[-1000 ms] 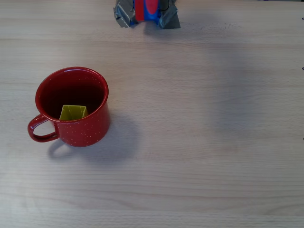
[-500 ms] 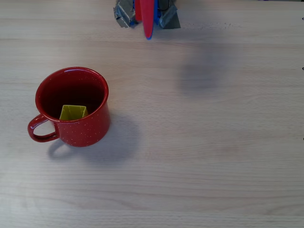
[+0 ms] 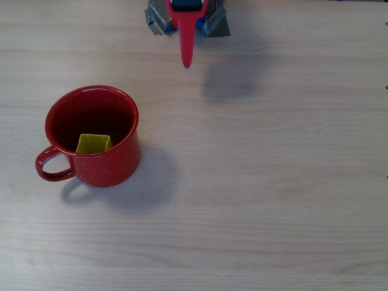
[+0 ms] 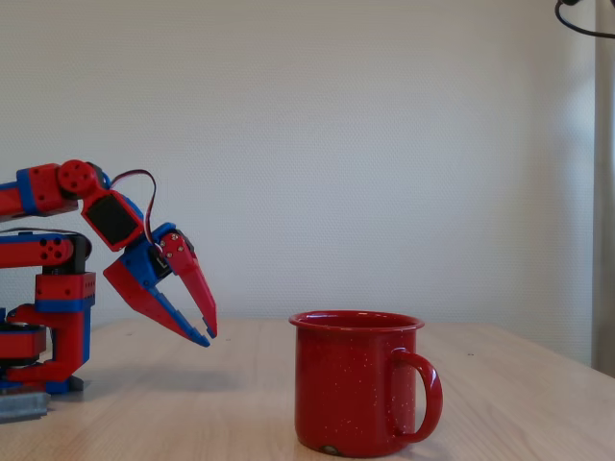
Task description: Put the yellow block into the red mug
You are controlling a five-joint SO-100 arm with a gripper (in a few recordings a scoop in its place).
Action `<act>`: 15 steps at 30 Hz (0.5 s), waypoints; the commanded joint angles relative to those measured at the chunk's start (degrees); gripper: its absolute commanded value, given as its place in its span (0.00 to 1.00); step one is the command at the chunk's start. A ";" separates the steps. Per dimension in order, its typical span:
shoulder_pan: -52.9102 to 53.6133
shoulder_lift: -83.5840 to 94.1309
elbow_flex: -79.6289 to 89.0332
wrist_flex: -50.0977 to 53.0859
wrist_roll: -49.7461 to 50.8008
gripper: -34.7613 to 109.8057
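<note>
The yellow block [image 3: 93, 143] lies inside the red mug [image 3: 91, 134], at nine o'clock on the surface [image 3: 273, 182]. The jaws [image 4: 204, 336] hang empty near twelve o'clock, slightly parted, well apart from the mug. Little risk remains: only a stray swing toward the mug could tip it.

Quick count: one red mug [image 3: 91, 136] on the bench [image 3: 273, 182], toward its left side in the overhead view, one yellow block [image 3: 93, 143] sitting inside that mug, and one claw [image 4: 204, 333] at the far edge.
</note>
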 commanded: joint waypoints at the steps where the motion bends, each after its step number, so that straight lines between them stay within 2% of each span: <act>1: -1.85 1.49 0.18 2.29 2.02 0.24; 15: -2.72 1.49 0.53 3.34 3.69 0.27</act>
